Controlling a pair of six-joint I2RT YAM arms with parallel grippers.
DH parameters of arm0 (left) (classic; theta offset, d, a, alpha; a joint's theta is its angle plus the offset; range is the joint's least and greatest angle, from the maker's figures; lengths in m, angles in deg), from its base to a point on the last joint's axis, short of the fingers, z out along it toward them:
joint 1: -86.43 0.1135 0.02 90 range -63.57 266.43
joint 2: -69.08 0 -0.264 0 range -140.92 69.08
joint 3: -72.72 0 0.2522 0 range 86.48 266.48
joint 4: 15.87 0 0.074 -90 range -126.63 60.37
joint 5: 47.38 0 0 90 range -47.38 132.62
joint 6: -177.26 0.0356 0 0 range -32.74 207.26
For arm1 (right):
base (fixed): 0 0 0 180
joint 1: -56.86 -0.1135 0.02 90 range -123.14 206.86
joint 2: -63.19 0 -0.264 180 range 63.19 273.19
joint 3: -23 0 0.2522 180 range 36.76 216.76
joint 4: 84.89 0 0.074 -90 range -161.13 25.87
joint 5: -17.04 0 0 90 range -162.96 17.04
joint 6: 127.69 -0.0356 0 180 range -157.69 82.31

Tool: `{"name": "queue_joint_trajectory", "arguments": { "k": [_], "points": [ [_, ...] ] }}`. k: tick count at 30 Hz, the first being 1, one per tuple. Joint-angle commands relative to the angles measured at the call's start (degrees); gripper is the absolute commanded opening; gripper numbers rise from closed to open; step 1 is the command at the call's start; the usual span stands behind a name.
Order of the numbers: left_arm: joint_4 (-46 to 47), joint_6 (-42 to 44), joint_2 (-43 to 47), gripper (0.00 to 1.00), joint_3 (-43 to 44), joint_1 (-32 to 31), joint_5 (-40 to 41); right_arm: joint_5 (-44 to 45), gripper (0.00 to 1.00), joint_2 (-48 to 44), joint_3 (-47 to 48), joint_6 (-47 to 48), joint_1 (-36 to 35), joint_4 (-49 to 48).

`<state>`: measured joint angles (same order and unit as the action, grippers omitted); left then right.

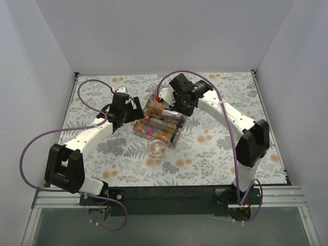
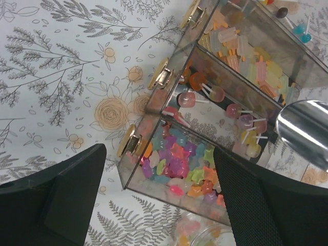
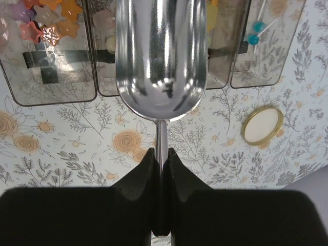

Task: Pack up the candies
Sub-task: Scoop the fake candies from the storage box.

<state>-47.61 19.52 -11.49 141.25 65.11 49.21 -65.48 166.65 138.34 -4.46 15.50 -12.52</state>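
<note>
The candies are tiny multicoloured stars filling the near compartment of a clear box at the table's middle; they also show in the top view and in the right wrist view. My left gripper is open and empty, its fingers either side of the box's near corner, just left of the box in the top view. My right gripper is shut on the handle of a metal scoop. The scoop's bowl is empty and hangs over the box's far side. The right gripper also shows in the top view.
A small clear jar with a few candies stands in front of the box. Other compartments hold lollipops and pale block sweets. A gold-rimmed lid lies on the flowered cloth to the right of the box.
</note>
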Motion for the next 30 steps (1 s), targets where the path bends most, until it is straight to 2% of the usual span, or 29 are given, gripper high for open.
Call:
{"name": "queue_joint_trajectory", "arguments": {
  "k": [1,3,6,13,18,24,30],
  "points": [
    [-0.05,1.38,-2.91,0.85,3.59,0.67,-1.31,0.06,0.01,0.51,0.82,0.52,-0.03,0.63],
    [0.4,1.65,-6.25,0.85,4.91,0.93,-1.93,2.79,0.01,1.56,-0.94,0.43,-0.03,1.07],
    [0.49,2.0,-9.86,0.84,6.23,1.11,-3.07,0.61,0.01,2.71,-0.68,-0.18,-0.12,1.16],
    [1.72,2.71,-14.08,0.73,8.78,1.19,-4.04,-3.08,0.01,5.79,-1.64,1.31,-0.38,0.46],
    [1.72,3.5,-15.66,0.69,10.01,1.19,-4.83,-3.36,0.01,7.19,-2.79,1.83,-0.38,-0.43],
    [1.63,5.08,-17.86,0.5,11.68,1.19,-6.41,-3.01,0.01,11.67,-0.51,2.1,-1.0,-0.51],
    [1.63,4.82,-20.67,0.41,12.73,1.19,-6.5,-0.72,0.01,15.72,3.0,2.8,-2.49,-0.6]
  ]
}}
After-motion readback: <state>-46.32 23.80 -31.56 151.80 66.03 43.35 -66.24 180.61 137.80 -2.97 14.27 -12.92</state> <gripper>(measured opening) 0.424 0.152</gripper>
